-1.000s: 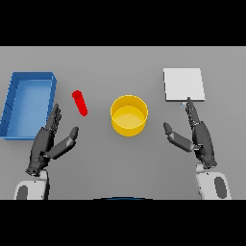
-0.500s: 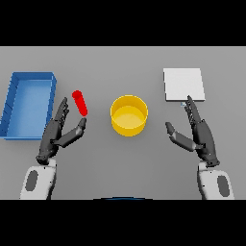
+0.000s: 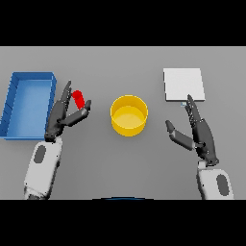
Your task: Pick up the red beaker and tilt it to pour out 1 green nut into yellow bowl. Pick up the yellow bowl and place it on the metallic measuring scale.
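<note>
the small red beaker (image 3: 80, 99) looks light, stiff and slick, best pinched mid-body by the left hand (image 3: 64, 116), whose fingers sit spread around it, unclosed.

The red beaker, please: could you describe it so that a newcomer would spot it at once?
Start at the big blue tray on the table's left side. Just right of it, before the yellow bowl, lies the red beaker, with the left hand reaching around it. It is the only red thing, small and slim.
</note>
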`<state>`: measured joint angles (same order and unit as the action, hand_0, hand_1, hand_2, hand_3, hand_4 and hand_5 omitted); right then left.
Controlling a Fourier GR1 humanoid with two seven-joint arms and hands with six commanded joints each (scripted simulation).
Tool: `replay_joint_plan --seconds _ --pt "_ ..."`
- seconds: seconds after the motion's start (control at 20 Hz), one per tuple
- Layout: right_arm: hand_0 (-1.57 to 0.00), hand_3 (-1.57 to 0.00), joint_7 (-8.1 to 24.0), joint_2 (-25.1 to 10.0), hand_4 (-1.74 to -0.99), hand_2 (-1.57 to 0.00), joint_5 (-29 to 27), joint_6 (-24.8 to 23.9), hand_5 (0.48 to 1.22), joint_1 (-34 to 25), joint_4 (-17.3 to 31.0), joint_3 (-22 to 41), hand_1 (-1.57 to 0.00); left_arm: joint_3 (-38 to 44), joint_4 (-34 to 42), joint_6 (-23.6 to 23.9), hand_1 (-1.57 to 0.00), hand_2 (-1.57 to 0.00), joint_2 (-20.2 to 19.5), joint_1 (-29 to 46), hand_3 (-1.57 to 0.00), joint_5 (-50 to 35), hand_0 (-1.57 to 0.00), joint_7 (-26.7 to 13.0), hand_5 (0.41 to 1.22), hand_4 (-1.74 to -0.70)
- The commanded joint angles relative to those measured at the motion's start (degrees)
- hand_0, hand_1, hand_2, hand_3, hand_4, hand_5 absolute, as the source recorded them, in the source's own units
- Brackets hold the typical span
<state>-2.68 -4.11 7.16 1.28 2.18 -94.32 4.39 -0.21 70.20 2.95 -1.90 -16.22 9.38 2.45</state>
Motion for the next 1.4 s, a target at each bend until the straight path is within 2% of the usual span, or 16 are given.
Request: replay_joint_plan --seconds 0.0,0.15,0.25,0.35,0.4,0.45,0.5,0.6,0.65,0.75,0.85,0.95,1.0,1.15,1.2,1.35 --pt "0.00 0.00 0.28 -0.48 -1.300 0.00 -0.16 0.08 0.631 0.16 -0.47 -0.31 0.00 -0.23 -1.12 0.62 0.00 0.00 0.43 -1.03 0.00 0.65 0.00 0.38 0.633 -1.22" --pt "0.00 0.00 -1.00 -0.19 -1.300 0.00 1.20 -0.52 0.638 0.91 -0.22 0.34 0.00 0.17 -6.17 1.94 0.00 0.00 0.46 -3.79 0.00 2.07 0.00 2.01 0.647 -1.23" --pt "0.00 0.00 -0.59 -0.17 -1.300 0.00 0.82 -0.60 0.642 0.17 0.30 -0.10 0.00 1.14 -9.55 2.39 0.00 0.00 0.57 -6.58 0.00 1.89 0.00 2.96 0.668 -1.26" --pt "0.00 0.00 0.10 -0.50 -1.300 0.00 0.92 -0.80 0.646 -0.36 0.47 -0.42 0.00 1.71 -11.07 1.93 0.00 0.00 0.93 -7.35 0.00 1.10 0.00 5.47 0.686 -1.29" --pt "0.00 0.00 -0.72 -0.61 -1.300 0.00 0.73 -0.56 0.647 0.34 0.42 -0.46 0.00 1.98 -11.74 1.98 0.00 0.00 1.10 -7.47 0.00 0.89 0.00 6.60 0.697 -1.31" --pt "0.00 0.00 0.24 -0.79 -1.303 0.00 0.02 -0.53 0.646 -0.20 0.42 -1.09 0.00 2.20 -12.20 2.47 0.00 0.00 1.89 -8.17 0.00 0.60 0.00 6.14 0.709 -1.33" --pt "0.00 0.00 -0.52 -0.83 -1.301 0.00 0.00 -0.41 0.647 0.11 -0.02 -0.94 0.00 2.60 -12.91 2.99 -0.01 -0.05 2.03 -8.36 -0.03 0.54 0.00 6.75 0.726 -1.35" --pt "0.00 0.00 -0.03 -0.36 -1.294 0.00 0.49 -0.75 0.645 0.60 -0.43 -0.45 0.00 3.48 -13.43 3.60 -0.31 -0.32 2.21 -8.96 -0.24 -0.08 -0.34 7.50 0.765 -1.39" --pt "0.00 0.00 0.39 -0.11 -1.292 0.00 0.41 -0.55 0.645 0.49 -0.51 -0.16 0.00 4.32 -14.05 3.77 -0.56 -0.55 2.63 -9.49 -0.42 -0.99 -0.58 7.32 0.786 -1.42" --pt "0.00 0.00 1.66 -0.23 -1.290 0.00 0.28 -0.87 0.646 -0.34 -0.21 -0.61 0.00 5.06 -15.67 4.30 -0.92 -0.92 3.61 -10.39 -0.83 -1.61 -0.94 8.92 0.943 -1.42" --pt "0.00 0.00 0.95 -0.06 -1.291 0.00 0.66 -0.91 0.649 -0.15 0.15 -0.33 0.00 5.47 -17.53 5.08 -1.16 -1.15 3.40 -11.83 -1.08 -1.01 -1.17 9.90 1.043 -1.53" --pt "0.00 0.00 0.36 -0.11 -1.290 0.00 0.67 -0.93 0.651 -0.37 0.37 -0.41 0.00 4.41 -17.31 5.24 -1.30 -1.30 3.48 -11.16 -1.15 -0.66 -1.31 12.72 1.107 -1.60" --pt "0.00 0.00 0.42 -0.24 -1.290 0.00 0.59 -0.98 0.649 -0.28 0.47 -0.64 0.00 4.25 -17.06 4.71 -1.36 -1.36 3.35 -10.97 -1.18 -1.21 -1.36 12.66 1.130 -1.62" --pt "0.00 0.00 -0.15 -0.07 -1.288 0.00 1.01 -1.19 0.648 0.05 0.25 -0.37 0.00 2.94 -16.62 5.50 -1.46 -1.46 3.69 -11.76 -1.37 -0.39 -1.47 10.57 1.174 -1.54" --pt "0.00 0.00 -0.93 -0.49 -1.287 0.00 0.73 -1.07 0.650 0.02 0.30 -0.79 0.00 2.58 -16.10 5.43 -1.48 -1.48 3.58 -11.43 -1.41 -0.11 -1.49 10.68 1.184 -1.53" --pt "0.00 0.00 -0.49 -0.36 -1.292 0.00 0.60 -0.70 0.655 0.08 -0.50 -0.34 0.00 3.02 -14.25 5.12 -1.53 -1.53 2.97 -11.68 -1.49 0.22 -1.53 9.35 1.202 -1.51"
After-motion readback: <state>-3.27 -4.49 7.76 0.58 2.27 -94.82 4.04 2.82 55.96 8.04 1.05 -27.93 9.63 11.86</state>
